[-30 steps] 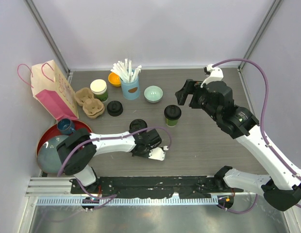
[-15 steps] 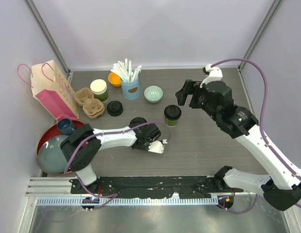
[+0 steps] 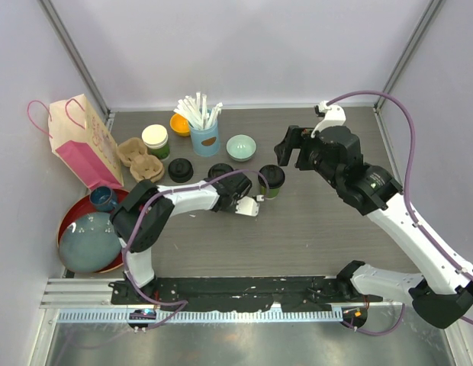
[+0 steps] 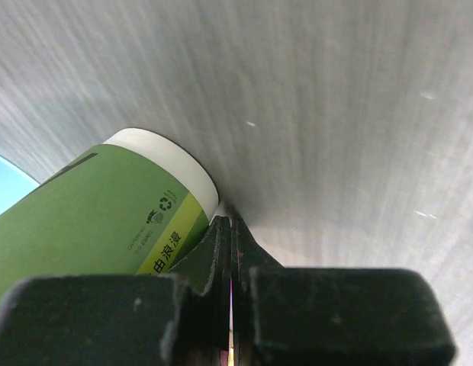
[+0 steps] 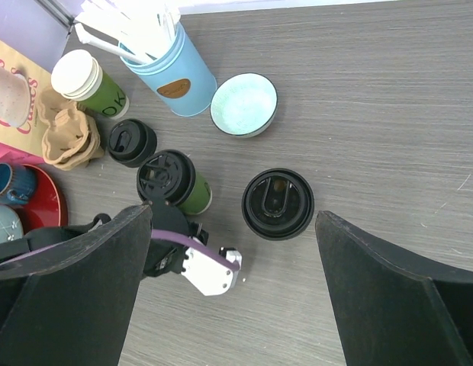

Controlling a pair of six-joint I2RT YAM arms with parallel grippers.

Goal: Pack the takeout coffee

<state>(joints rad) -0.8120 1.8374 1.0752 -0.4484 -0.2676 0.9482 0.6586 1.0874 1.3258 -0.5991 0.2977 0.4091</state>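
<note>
Standing upright near the middle of a grey wood-grain table are two dark-green paper cups with black lids. The left cup and the right cup are near each other but apart.

The left gripper lies low at the near side of the left cup. Its two black fingers are pressed together with nothing between them. In its wrist view the tips sit right at the cup's white base rim; whether they touch it is hard to tell.

The right gripper hangs above the table over the area of the right cup. Its fingers are spread wide and hold nothing, and its camera looks down on both cups.

Left of the left cup lies a loose black lid. Behind the cups sit a pale green bowl and a blue cup of white straws. An orange bowl and a third green cup with a cream top are further left.

A brown cup carrier rests beside a pink and tan paper bag at the left edge. Nearer the arms on that side, a red plate holds a grey-blue bowl and a small blue cup.
</note>
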